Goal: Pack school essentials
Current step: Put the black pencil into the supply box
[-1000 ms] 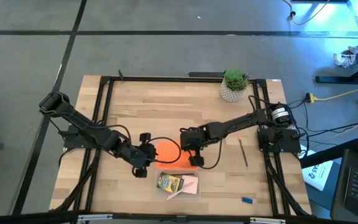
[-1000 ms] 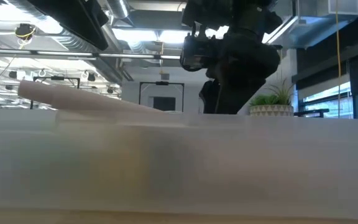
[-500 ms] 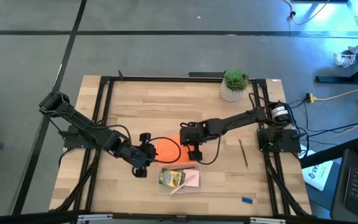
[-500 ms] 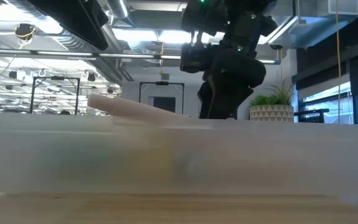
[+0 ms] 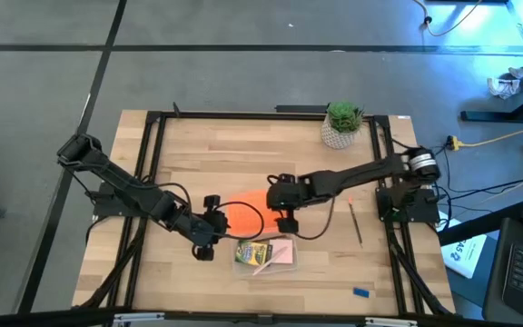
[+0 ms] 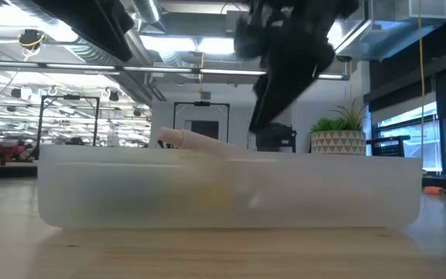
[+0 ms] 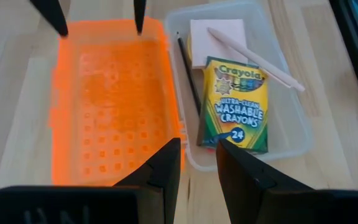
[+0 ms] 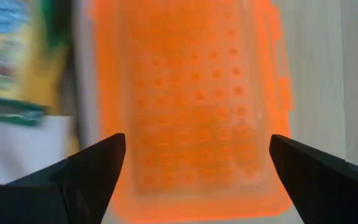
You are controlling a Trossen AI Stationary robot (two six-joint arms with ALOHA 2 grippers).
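Note:
A clear case [image 5: 263,254] lies on the table with its orange lid [image 5: 243,216] swung open beside it. Inside the case [image 7: 291,134] are a green-and-yellow crayon box [image 7: 236,106], a pale pink pad [image 7: 213,40], a pale pencil [image 7: 253,57] and a dark pencil [image 7: 188,71]. My left gripper [image 7: 197,165] is partly closed above the near end of the seam between case and lid. My right gripper [image 8: 197,168] hangs open over the lid [image 8: 191,106], one finger at each side of it. My left gripper hovers empty above the case where wall and lid meet [image 7: 194,140], at the end nearest that arm. Its fingers slant down from the table's left side. The case rests on the table. My right gripper's fingertips [image 7: 58,22] hover above the lid's right end.
A potted plant [image 5: 342,123] stands at the far right. A thin dark pencil [image 5: 355,221] and a small orange bit [image 5: 348,197] lie right of the case. A tiny blue piece [image 5: 361,292] lies near the front right edge.
My right gripper has risen and drawn a little toward the table's far edge, still open. The case with its lid has slid away from the near edge and turned more square to it. My left gripper has kept still.

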